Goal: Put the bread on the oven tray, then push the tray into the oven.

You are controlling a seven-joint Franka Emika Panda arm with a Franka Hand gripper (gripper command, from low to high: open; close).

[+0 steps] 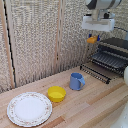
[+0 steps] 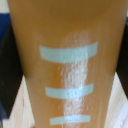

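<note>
At the upper right of the exterior view, the claw (image 1: 93,38) hangs closed on the orange bread (image 1: 91,39), lifted well above the table (image 1: 95,105). The slatted oven pan (image 1: 111,59) lies just below and right, projecting from the oven (image 1: 116,46).

On the table (image 1: 95,107), the plate (image 1: 29,109) sat at the exterior view's left, then the bowl (image 1: 56,93), then the mug (image 1: 77,81). The oven (image 1: 116,50) was far right, its pan (image 1: 111,60) sticking out front, the bread (image 1: 92,39) hanging above the pan's left end.
</note>
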